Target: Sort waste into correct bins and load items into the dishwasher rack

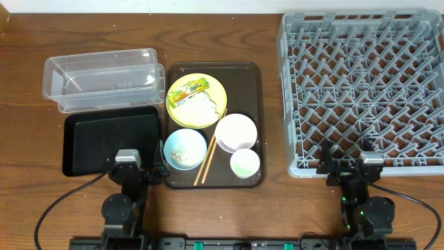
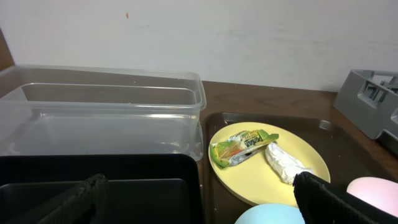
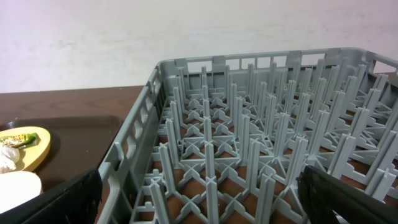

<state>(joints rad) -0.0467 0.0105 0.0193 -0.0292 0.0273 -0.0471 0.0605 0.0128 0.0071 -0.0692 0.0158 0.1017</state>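
Both jaws parted, holding nothing — wrapper [image 2: 241, 147], tissue [image 2: 284, 163] on yellow plate [image 2: 311, 163].

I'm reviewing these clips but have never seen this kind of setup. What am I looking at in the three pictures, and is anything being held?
Two robot arms sit at the table's near edge. The overhead view shows both: the left tool and right tool, both open, holding nothing. The other two pictures come from cameras on each wrist.

On the table: a clear tub, a black tray, and a brown serving tray carrying a yellow plate with a snack wrapper and tissue, a blue bowl, a white bowl, a small cup and chopsticks. The grey rack is empty.
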